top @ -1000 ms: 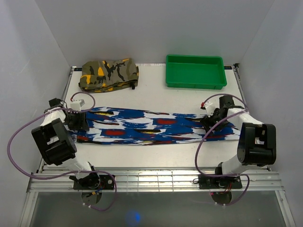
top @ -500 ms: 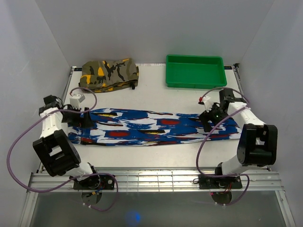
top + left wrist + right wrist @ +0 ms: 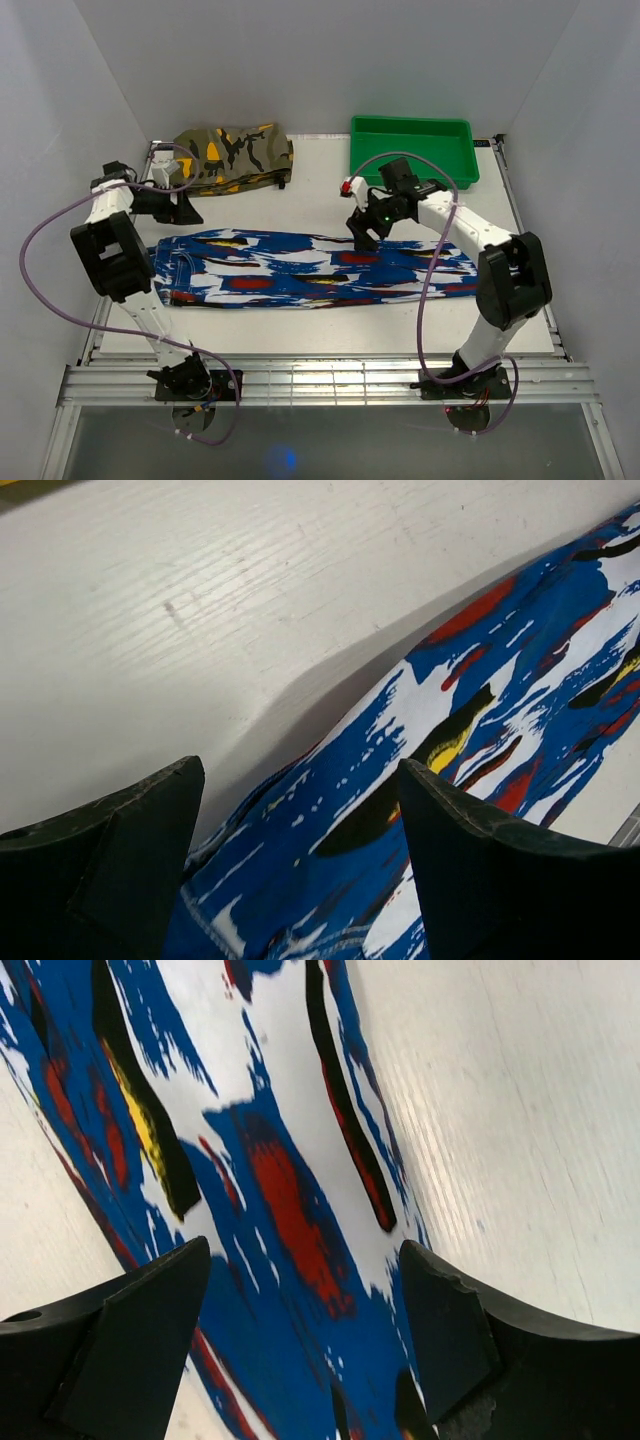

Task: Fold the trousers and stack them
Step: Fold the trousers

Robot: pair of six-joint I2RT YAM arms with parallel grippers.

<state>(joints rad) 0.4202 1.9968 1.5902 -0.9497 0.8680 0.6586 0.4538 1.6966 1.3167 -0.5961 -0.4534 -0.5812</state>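
Trousers (image 3: 310,268) lie flat in a long strip across the middle of the table (image 3: 300,330). Left gripper (image 3: 186,212) is spread wide and holds nothing. It sits at the strip's far left corner, with fabric under part of its gap. Right gripper (image 3: 362,235) is also spread wide and empty, over the far edge near mid-length, with cloth directly beneath its gap.

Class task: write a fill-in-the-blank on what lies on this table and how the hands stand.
The tray at the far right is ____.
The folded camouflage garment lies to the ____ of it.
The long trousers are mainly ____.
The left hand and right hand both stand ____, holding nothing.
Missing words: green; left; blue; open.
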